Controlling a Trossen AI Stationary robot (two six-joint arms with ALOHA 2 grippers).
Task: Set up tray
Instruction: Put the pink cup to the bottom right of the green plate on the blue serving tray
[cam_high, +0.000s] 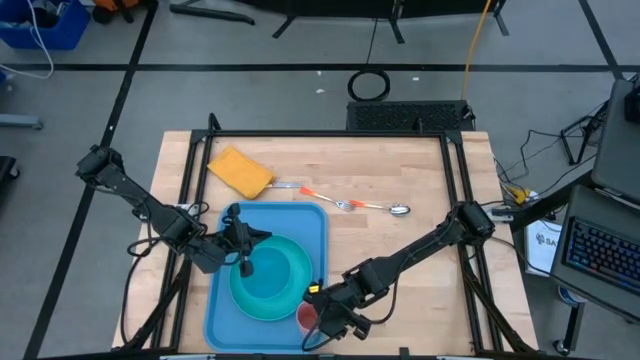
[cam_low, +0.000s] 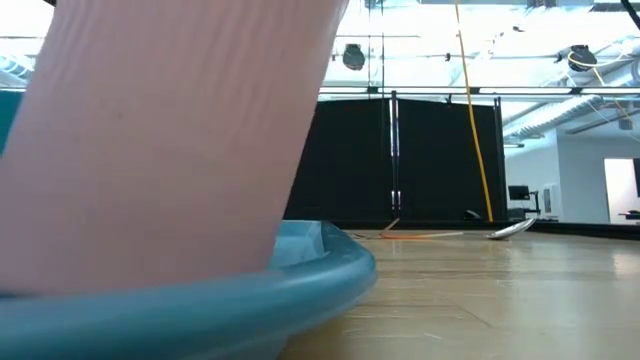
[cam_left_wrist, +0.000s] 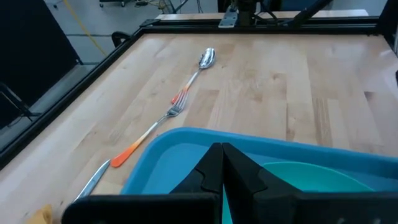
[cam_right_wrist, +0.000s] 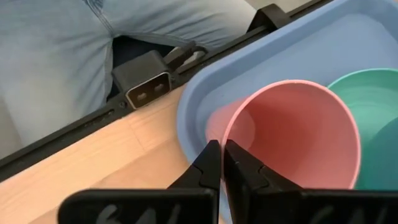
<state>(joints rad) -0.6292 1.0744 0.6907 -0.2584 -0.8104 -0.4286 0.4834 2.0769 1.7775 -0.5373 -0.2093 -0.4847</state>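
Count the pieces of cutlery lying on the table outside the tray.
3. A knife, a fork with an orange handle and a spoon lie roughly end to end on the bare wood beyond the tray. The arms might hide others.

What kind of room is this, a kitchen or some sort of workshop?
Most likely a robotics lab or workshop, not a kitchen. A bare wooden table stands in a black metal frame on a grey floor with loose cables, a computer keyboard sits beside it, and the low view shows a large open hall behind.
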